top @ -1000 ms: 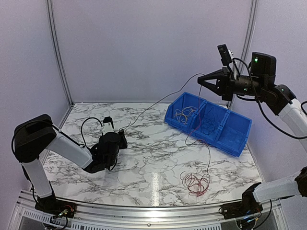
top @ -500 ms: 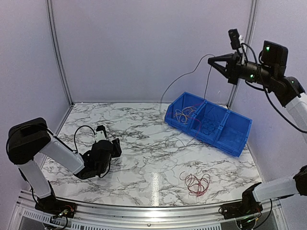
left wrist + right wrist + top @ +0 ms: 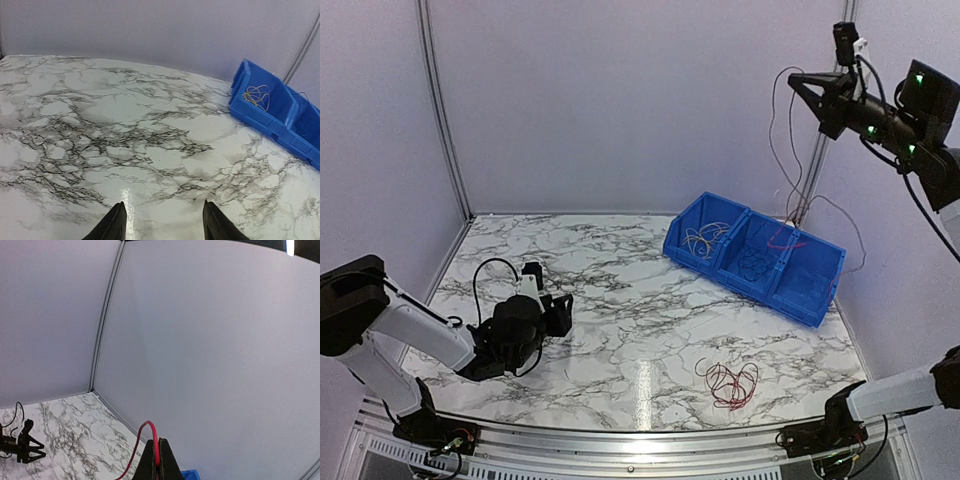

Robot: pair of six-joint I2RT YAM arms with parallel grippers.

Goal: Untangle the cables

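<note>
Top external: one three-compartment bin [image 3: 800, 300]; right jaws clench one red cable [image 3: 148, 423], left jaws released.

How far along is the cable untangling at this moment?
Done: tan wires and dark wires lie in separate bin compartments. In hand: the shut right claw holds a red wire high. Left: the red bundle on the table; left claw open, empty.

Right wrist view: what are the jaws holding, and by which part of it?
A thin red cable, pinched beside a small bend; its ends are not visible.
</note>
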